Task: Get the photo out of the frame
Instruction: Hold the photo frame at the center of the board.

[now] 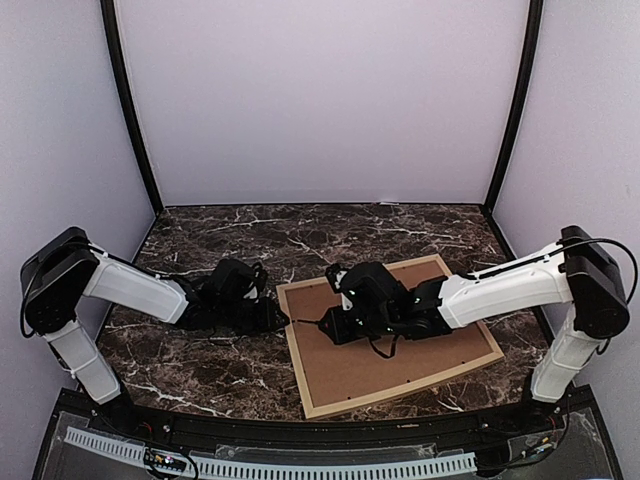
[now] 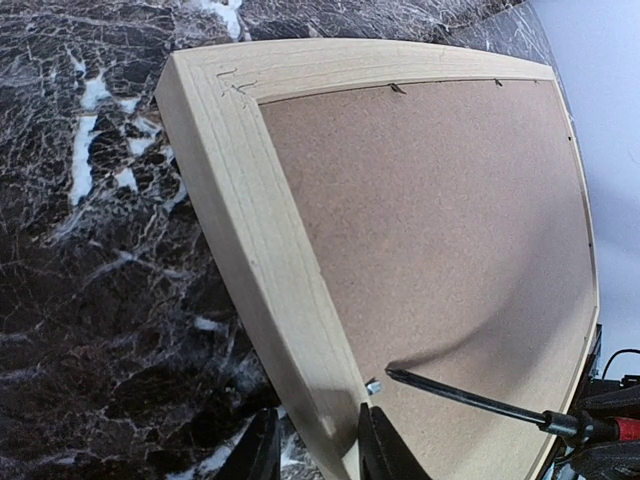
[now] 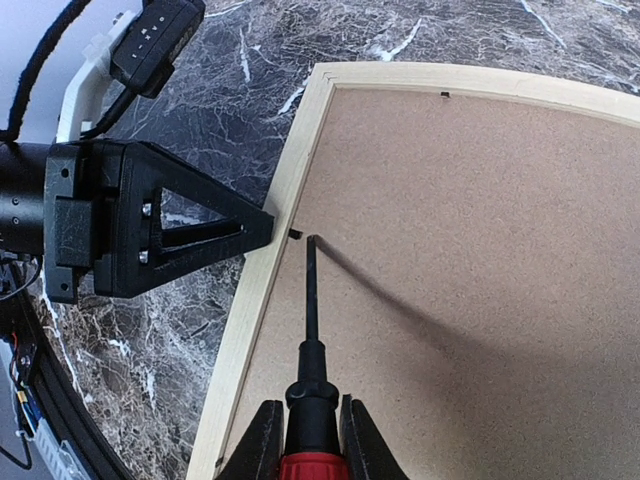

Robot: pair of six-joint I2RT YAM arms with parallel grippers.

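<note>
1. The frame point(image 2: 250, 220), a large rectangular picture frame of thin light natural wood, lies face down on the dark marble-patterned table point(image 1: 200, 370). Its back is up and the arms reach in from either side of it.
2. The plain brown fibreboard backing board point(image 2: 430, 250) sits seated inside the frame, so the photo is out of sight. It is presumably still under that board within the frame, and no picture shows it.
3. The left gripper point(image 2: 320, 450) is at the frame's left rail, one finger outside the rail and one over its inner edge. It appears clamped on the frame to steady it.
4. The right gripper point(image 3: 310, 440) is clenched on a red-handled screwdriver with a thin black shaft point(image 3: 311, 300). It hovers over the frame's back, with the tip at a small metal retaining tab point(image 3: 295, 233) on the inner edge of the left rail.
5. I judge the task is at an early stage. More small tabs show along the frame's far rail, still over the board. What remains is to bend the tabs clear, lift the board out and take the photo out.
</note>
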